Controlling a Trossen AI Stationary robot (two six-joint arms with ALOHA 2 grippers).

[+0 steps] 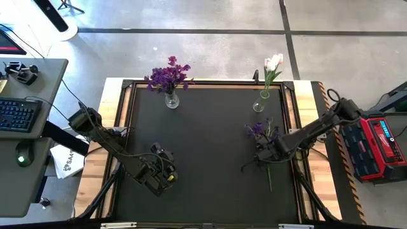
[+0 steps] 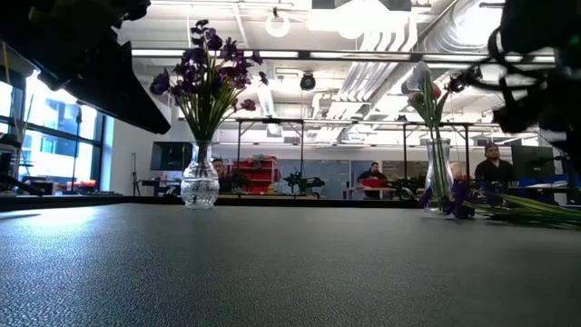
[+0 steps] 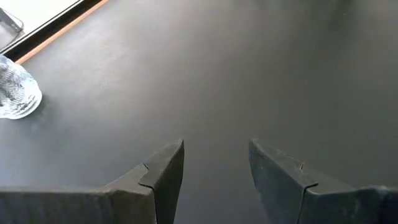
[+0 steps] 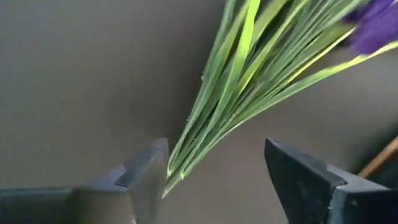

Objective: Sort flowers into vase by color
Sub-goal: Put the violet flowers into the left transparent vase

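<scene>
Green stems (image 4: 242, 81) between open right tool (image 4: 214, 171) fingers; tips cropped.

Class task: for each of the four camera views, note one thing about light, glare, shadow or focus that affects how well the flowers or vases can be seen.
High view: even light, purple bouquet crisp. Low view: bright ceiling lamps backlight the left vase; the arms above are silhouettes. Left wrist view: soft sheen on the mat, glass vase glinting. Right wrist view: green leaves bright, purple bloom blurred, between the open right pincer.
</scene>
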